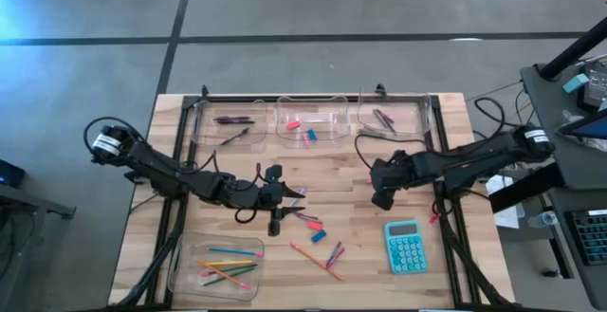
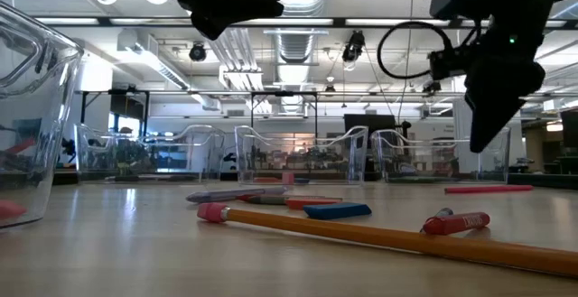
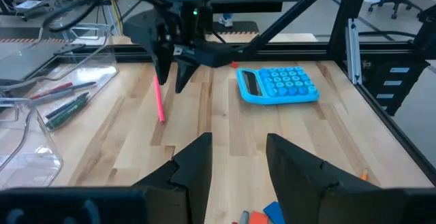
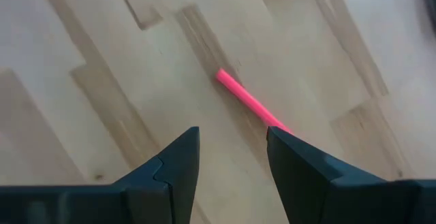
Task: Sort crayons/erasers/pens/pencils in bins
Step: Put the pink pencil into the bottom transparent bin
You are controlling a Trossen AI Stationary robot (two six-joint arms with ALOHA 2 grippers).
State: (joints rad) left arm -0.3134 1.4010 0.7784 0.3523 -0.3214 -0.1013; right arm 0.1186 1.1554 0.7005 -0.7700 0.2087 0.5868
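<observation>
A long pink pencil [image 1: 364,156] lies flat on the wooden table, also seen in the right wrist view [image 4: 246,99]. My right gripper [image 1: 383,196] hangs open just above it, pointing steeply down, its fingertips [image 4: 231,157] clear of the wood in the low view [image 2: 488,130]. My left gripper [image 1: 292,194] stands open and empty mid-table [image 3: 238,157], above the loose things. Loose sticks and an eraser lie near it: a blue eraser [image 2: 336,210], a red crayon [image 2: 456,222] and an orange pencil [image 1: 316,258].
Three clear bins stand along the far edge, holding pens [image 1: 234,120], erasers [image 1: 302,128] and crayons [image 1: 383,119]. A fourth bin [image 1: 180,272] at the near left holds pencils. A teal calculator [image 1: 406,246] lies near the right gripper.
</observation>
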